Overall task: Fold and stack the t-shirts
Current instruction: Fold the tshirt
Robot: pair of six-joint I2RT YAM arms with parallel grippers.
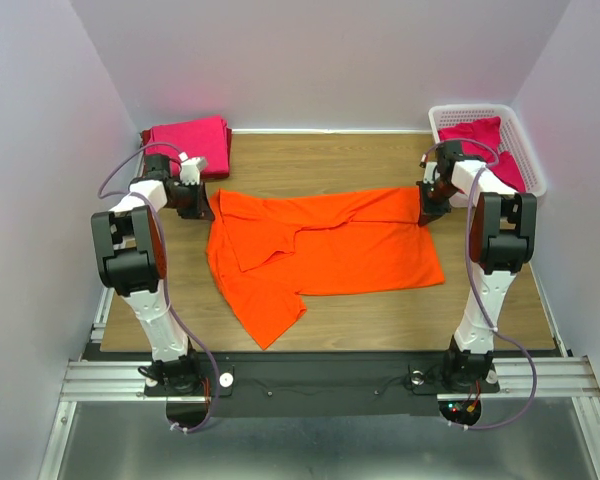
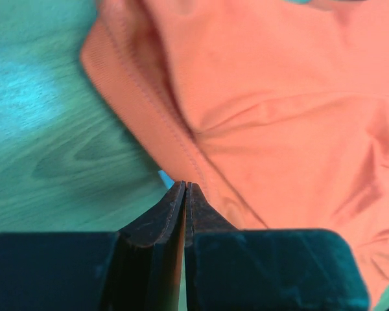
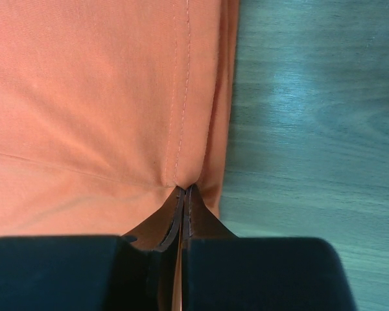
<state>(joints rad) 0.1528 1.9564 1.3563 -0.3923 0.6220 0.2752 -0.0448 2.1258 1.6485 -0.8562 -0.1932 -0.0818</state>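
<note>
An orange t-shirt (image 1: 330, 250) lies spread across the middle of the wooden desk (image 1: 380, 325), partly doubled over. One flap is turned onto its left half, and a loose corner trails toward the near edge. The left fingers (image 1: 196, 198) sit at the shirt's far left corner and the right fingers (image 1: 429, 204) at its far right corner, both low against the desk. In the left wrist view the left fingers (image 2: 161, 219) are pressed tight together, with the tips meeting right on the stitched hem of the orange t-shirt (image 2: 279, 97), but not nipping its edge. The desk (image 2: 52, 129) shows bare just beside that hem. In the right wrist view the right fingers (image 3: 202, 221) are likewise clenched. The orange t-shirt (image 3: 84, 97) puckers into their tips along a seam close to its edge, so they are grasping the cloth, and the desk (image 3: 311, 129) runs alongside. At the far left corner of the desk, behind the left arm, a folded pink t-shirt (image 1: 190, 135) rests in a neat pile, apart from the orange one. At the far right stands a white basket (image 1: 532, 170) with another pink t-shirt (image 1: 475, 133) bunched inside it, just behind the right arm.
</note>
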